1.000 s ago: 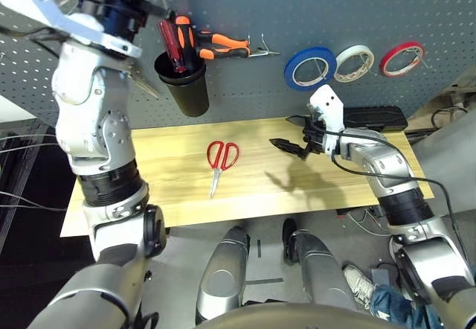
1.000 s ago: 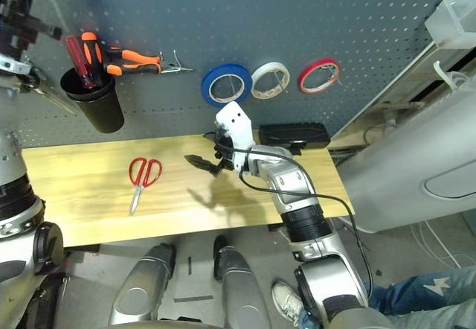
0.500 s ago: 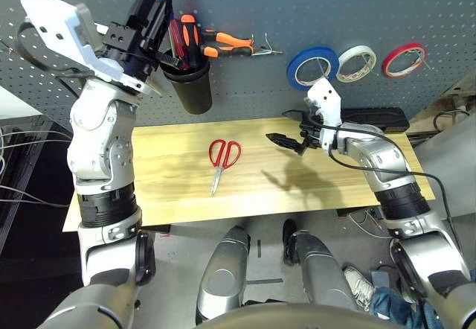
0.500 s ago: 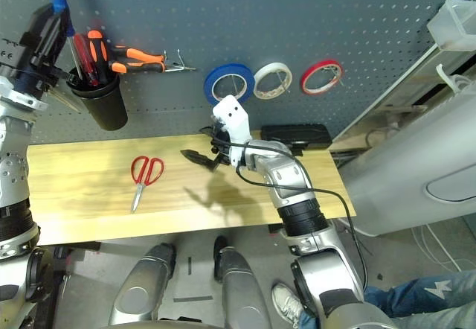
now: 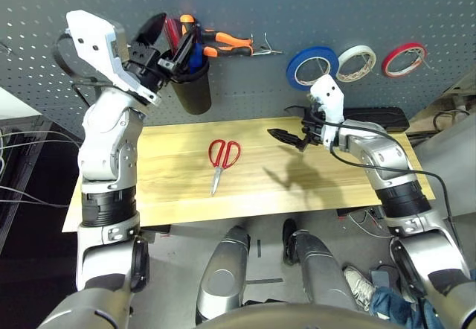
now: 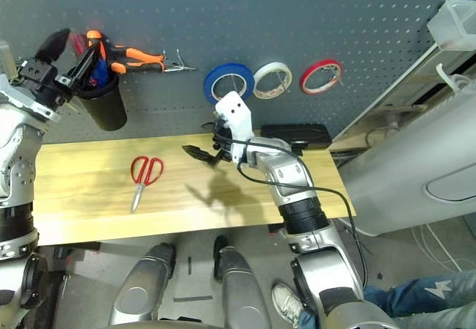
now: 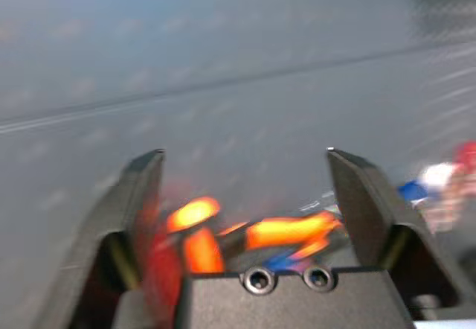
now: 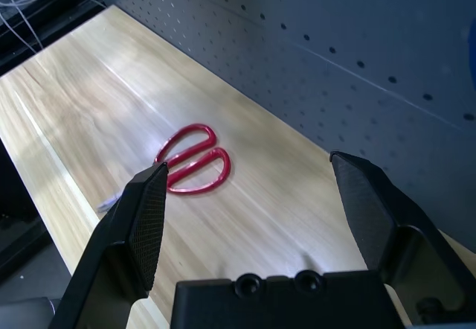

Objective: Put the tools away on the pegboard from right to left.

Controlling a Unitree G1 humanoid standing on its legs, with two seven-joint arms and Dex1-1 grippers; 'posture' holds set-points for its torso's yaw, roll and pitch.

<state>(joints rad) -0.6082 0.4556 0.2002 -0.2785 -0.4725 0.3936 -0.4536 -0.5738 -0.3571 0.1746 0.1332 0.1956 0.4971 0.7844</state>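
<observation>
A long wooden bench with a pale top stands against the wall. A black box sits at its back right corner. On the dark floor by the bench's left end lie thin white wires. The floor under the bench's front edge is grey. More cables lie on the floor to the right. A big pale grey machine stands past the bench's right end. A person's blue trouser leg and white shoe show at the bottom right.
</observation>
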